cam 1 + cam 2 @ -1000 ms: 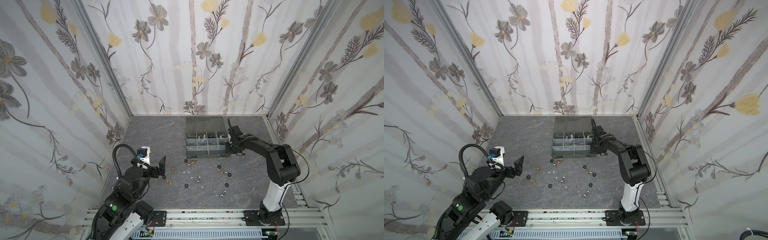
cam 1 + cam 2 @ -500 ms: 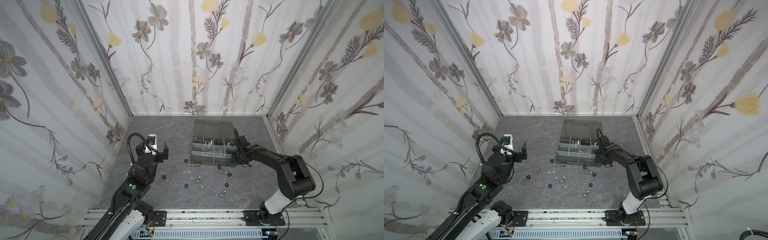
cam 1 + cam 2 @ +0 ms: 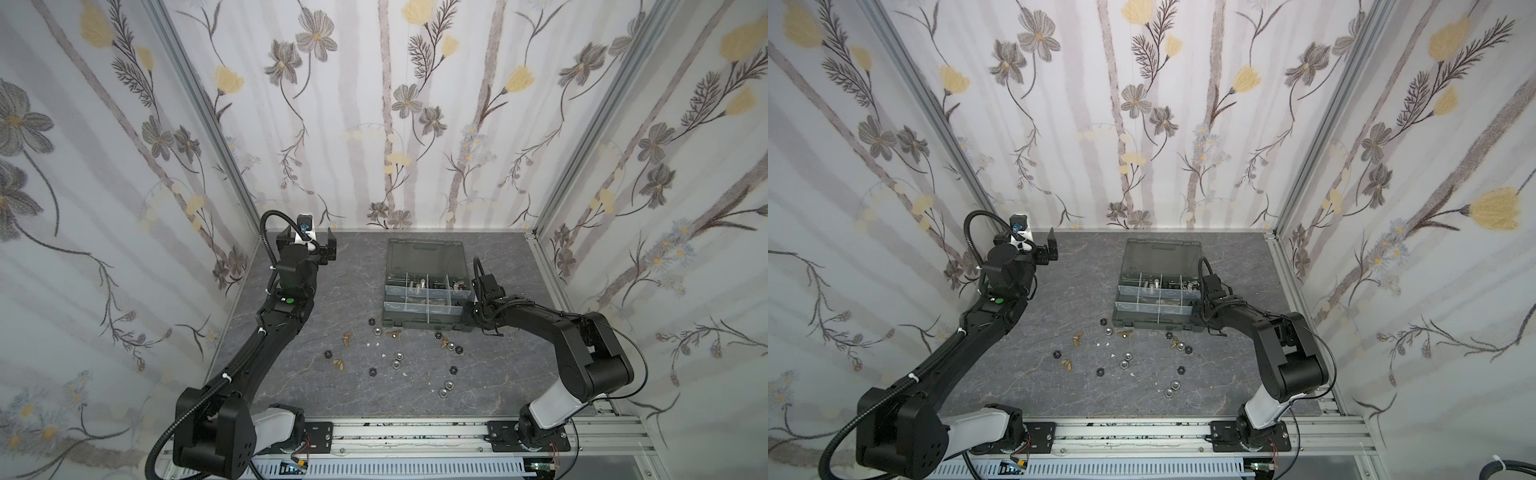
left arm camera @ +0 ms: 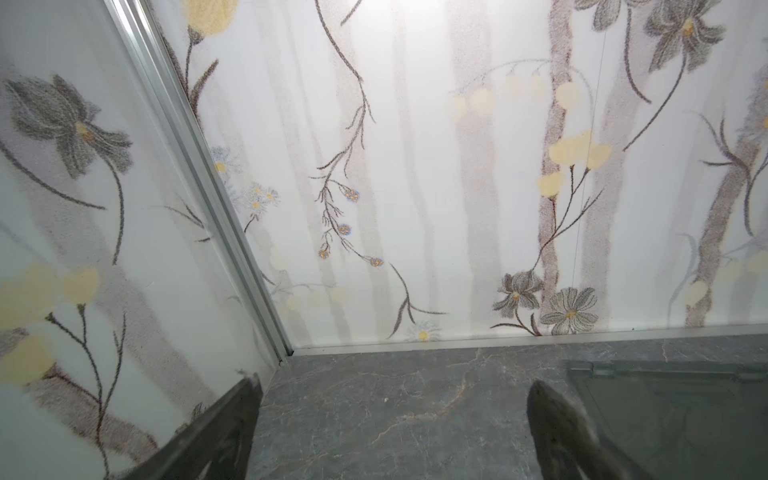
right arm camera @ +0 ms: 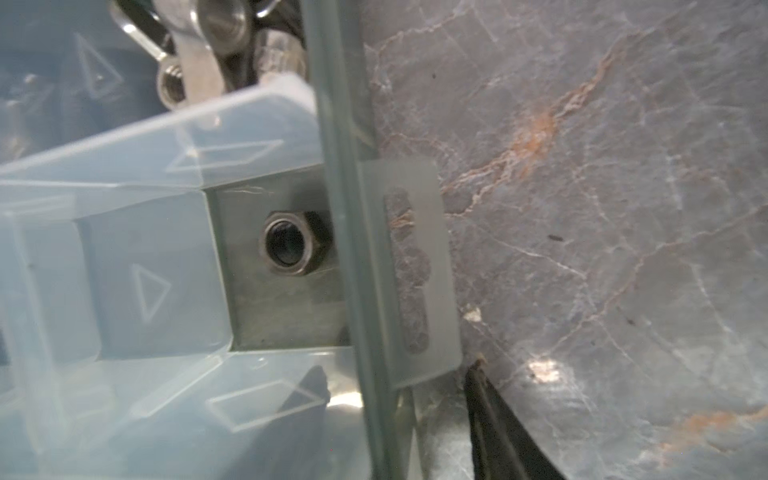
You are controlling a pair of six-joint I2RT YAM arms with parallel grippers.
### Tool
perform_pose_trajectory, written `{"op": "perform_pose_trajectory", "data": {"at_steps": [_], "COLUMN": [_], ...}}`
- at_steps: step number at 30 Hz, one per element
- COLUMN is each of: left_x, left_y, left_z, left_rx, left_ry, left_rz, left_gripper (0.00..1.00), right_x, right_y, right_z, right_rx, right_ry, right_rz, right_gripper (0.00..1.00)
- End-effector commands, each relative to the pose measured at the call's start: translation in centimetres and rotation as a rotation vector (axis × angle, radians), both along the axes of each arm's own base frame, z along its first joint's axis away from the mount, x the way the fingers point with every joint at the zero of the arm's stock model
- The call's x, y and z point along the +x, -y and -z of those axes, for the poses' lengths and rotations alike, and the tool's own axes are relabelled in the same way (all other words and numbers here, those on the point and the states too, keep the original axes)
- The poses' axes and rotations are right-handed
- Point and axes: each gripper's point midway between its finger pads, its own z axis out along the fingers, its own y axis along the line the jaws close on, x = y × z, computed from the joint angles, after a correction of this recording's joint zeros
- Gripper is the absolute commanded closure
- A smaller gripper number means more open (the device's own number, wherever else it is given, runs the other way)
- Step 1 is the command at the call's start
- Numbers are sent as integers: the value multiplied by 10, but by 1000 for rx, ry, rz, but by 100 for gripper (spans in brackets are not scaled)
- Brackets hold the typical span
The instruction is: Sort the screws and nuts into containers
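Observation:
The dark grey organiser case (image 3: 424,326) (image 3: 1154,324) lies open at mid-table, its containers parted by clear dividers. Silver screws (image 3: 417,284) lie in the back row. A black hex nut (image 5: 291,243) sits in a container beside the case's right wall, with silver wing nuts (image 5: 195,66) in the container beyond it. Loose silver, black and brass nuts (image 3: 397,356) (image 3: 1127,356) are scattered in front of the case. My right gripper (image 3: 473,308) (image 3: 1200,309) (image 5: 397,372) stands open astride that right wall, holding nothing. My left gripper (image 3: 309,248) (image 3: 1027,249) (image 4: 392,386) hangs open and empty near the back left corner.
The smoky lid (image 3: 426,253) (image 4: 673,415) lies flat behind the case. Flowered walls close in the table on three sides, with an aluminium corner post (image 4: 216,216) close to my left gripper. A metal rail (image 3: 415,432) runs along the front edge.
The case slid to the right with my right gripper on its wall, and those jaws have since parted. My left arm swung from the front left up toward the back left corner.

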Motion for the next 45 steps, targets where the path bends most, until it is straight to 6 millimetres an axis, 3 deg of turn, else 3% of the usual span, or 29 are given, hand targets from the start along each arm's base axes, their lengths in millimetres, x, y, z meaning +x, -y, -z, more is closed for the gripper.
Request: {"op": "perform_pose_trajectory", "data": {"at_steps": [1,4,8,10,12,15,21,25,26,31,41,45], "left_x": [23,38,46,47,47,46,44,45,46,47,54,55], "left_y": [17,30,48,56,65,73,82,97,102,116,127,131], "left_z": [-18,-13,-3,3,10,13,11,29,18,23,26,28], "left_rx": [21,27,7,-13,-15,-31,-22,20,29,42,57,57], "left_ry": [58,28,-41,-85,-137,-173,-187,-253,-236,-258,-275,-281], "left_rz": [88,141,241,284,338,380,419,455,466,489,492,495], "left_gripper": [0,0,0,0,0,0,0,0,0,0,0,0], "right_x": [12,4,-1,3,9,28,88,115,121,140,138,150], "right_y": [-18,-16,-3,13,33,54,44,30,26,13,11,3], "right_z": [-30,-42,-71,-87,-90,-87,-97,-80,-72,-49,-11,-9], "right_rx": [83,90,75,67,67,103,173,205,218,182,102,140], "right_ry": [86,98,181,233,243,237,283,251,230,179,70,92], "right_rz": [-69,-66,-24,41,134,231,177,118,100,9,-77,-109], "right_gripper": [31,27,32,33,33,33,41,46,48,54,61,71]}}
